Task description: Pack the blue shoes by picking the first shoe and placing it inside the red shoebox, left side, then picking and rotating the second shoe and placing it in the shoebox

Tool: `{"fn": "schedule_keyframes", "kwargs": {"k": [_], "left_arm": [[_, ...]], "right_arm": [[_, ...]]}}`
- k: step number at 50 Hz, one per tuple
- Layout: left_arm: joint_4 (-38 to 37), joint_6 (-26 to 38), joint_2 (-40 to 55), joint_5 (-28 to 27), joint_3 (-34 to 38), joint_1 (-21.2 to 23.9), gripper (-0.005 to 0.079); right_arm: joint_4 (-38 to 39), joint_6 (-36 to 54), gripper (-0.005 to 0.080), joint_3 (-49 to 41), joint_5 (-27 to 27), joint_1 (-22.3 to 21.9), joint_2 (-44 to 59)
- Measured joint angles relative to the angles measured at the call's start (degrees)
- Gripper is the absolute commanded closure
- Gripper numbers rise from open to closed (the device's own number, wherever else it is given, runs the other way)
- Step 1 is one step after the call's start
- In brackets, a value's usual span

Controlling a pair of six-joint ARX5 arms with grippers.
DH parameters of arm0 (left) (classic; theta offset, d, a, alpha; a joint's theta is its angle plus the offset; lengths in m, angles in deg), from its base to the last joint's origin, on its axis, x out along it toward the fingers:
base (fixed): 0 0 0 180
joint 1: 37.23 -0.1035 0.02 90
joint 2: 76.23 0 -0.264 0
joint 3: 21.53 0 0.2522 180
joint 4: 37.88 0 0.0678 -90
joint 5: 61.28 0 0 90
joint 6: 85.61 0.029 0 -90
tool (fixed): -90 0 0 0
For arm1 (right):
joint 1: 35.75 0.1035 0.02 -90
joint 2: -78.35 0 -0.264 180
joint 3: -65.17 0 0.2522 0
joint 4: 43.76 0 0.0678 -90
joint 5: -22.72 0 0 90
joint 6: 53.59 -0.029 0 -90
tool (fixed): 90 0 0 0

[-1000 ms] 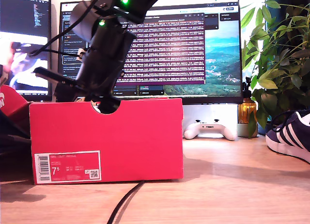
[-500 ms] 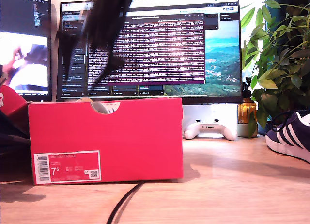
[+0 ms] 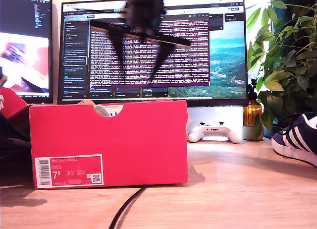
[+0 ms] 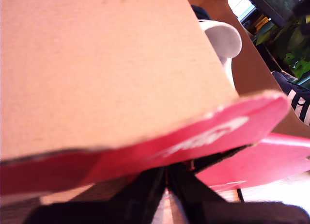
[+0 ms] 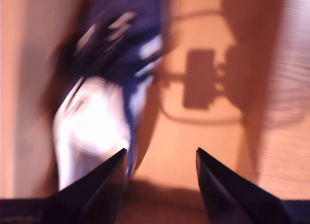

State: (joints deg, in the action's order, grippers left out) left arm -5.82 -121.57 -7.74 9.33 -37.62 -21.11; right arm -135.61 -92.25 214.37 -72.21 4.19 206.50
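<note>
Red shoebox [image 3: 109, 142]: stands on the desk [image 3: 233, 189] at the exterior view's left, its notch facing the camera.
First blue shoe [image 5: 104, 88]: inside the box; you can see its white heel through the notch.
Second blue shoe [image 3: 297, 140]: on the desk at the exterior view's far right, well apart from the box.
My second gripper [image 5: 160, 161]: jaws wide, empty, blurred, above the box interior.
My first gripper [image 4: 167, 185]: pinched onto the box lid flap [image 4: 145, 141].

boxed shoe [image 5: 101, 88] motion-blurred, second shoe [image 3: 297, 137] cropped by exterior view's right edge
</note>
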Motion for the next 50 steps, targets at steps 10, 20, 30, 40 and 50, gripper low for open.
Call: {"fn": "schedule_keyframes", "kwargs": {"k": [10, 20, 30, 40, 50], "left_arm": [[-0.92, 0.0, 0.0, 0.0, 0.0, 0.0, 0.0764], [-3.52, 0.0, 0.0, 0.0, 0.0, 0.0, 0.0764], [-6.27, 0.0, 0.0, -0.02, 0.0, 0.0, 0.0764], [-8.76, 0.0, 0.0, 0.0, 0.0, 0.0, 0.0764], [-10.38, 0.0, 0.0, -0.02, 0.0, 0.0, 0.0764]], "right_arm": [[0.02, -10.23, 0.0341, 0.0, -7.02, -3.58, 0.0], [0.02, -20.02, 0.0341, 0.0, -8.98, -7.26, 0.0], [-0.07, -22.12, 0.0303, 0.02, -8.98, -11.28, 0.0], [-0.09, -22.82, 0.0127, 0.0, -8.98, -15.17, -0.02], [-0.22, -22.91, 0.0127, 0.02, -9.64, -18.49, -1.16]]}}
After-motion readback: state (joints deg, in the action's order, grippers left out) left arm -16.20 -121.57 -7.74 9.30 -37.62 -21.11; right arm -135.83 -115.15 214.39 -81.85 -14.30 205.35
